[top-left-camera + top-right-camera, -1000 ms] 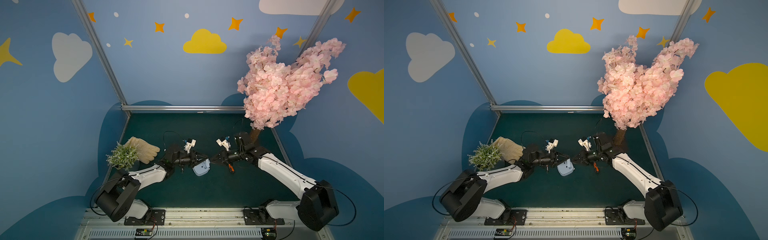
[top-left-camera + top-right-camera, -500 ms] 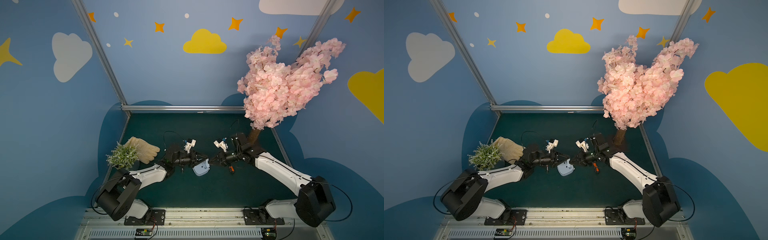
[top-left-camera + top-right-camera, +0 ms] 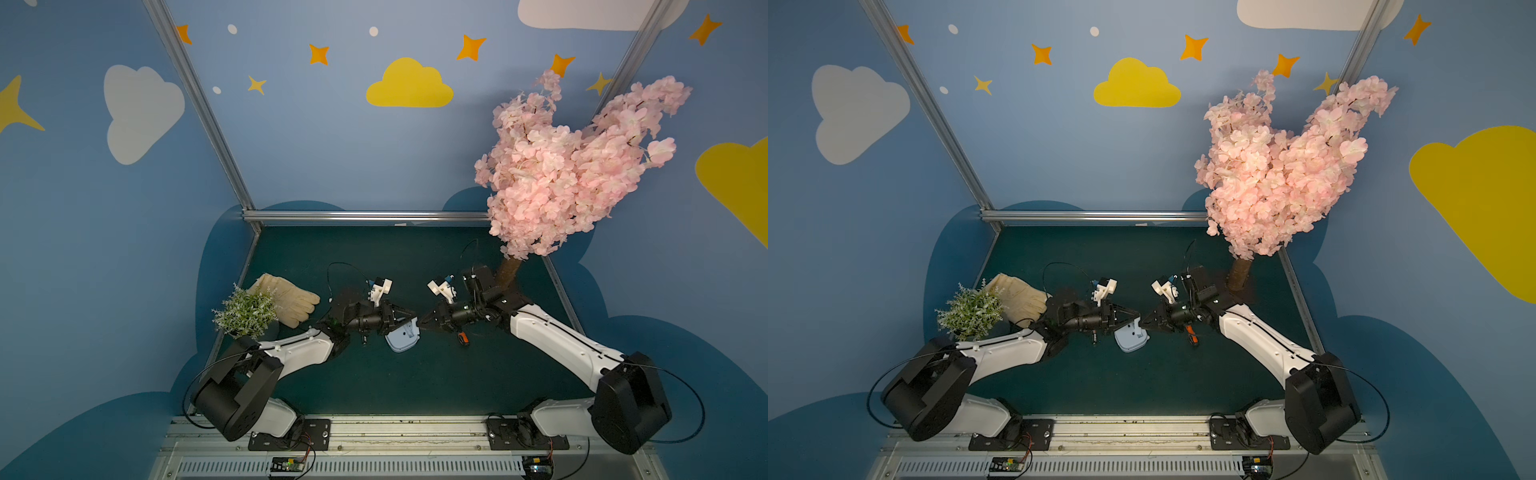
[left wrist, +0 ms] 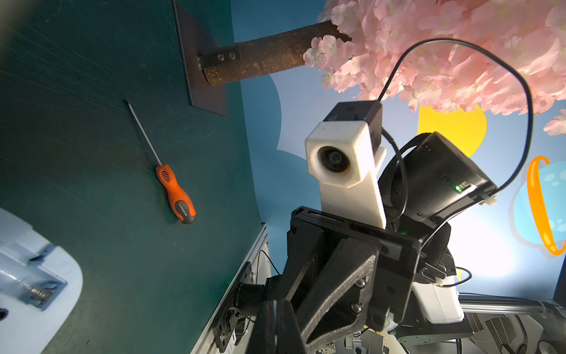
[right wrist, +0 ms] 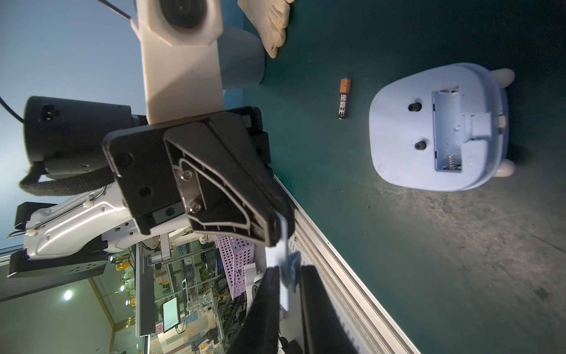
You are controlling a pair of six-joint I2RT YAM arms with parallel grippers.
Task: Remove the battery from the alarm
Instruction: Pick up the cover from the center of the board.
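The alarm (image 3: 401, 338) lies face down, compartment (image 5: 447, 131) empty, the battery (image 5: 344, 98) on the worktop (image 5: 398, 275) just left of it, plain only in the right wrist view; beyond, left gripper (image 5: 280, 228) and right gripper (image 5: 290, 271) jaws both pinch a pale cover (image 5: 291, 264).

Green desk (image 3: 395, 374): alarm (image 3: 401, 338) lying back-up beneath the left claw (image 3: 414, 321), battery (image 5: 343, 98) just beside it, screwdriver (image 4: 175, 193) under the right claw (image 3: 423, 323).

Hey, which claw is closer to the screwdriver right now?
Right. The right claw is just beside the screwdriver, which lies on the table by its wrist. The left claw is farther off, above the alarm.
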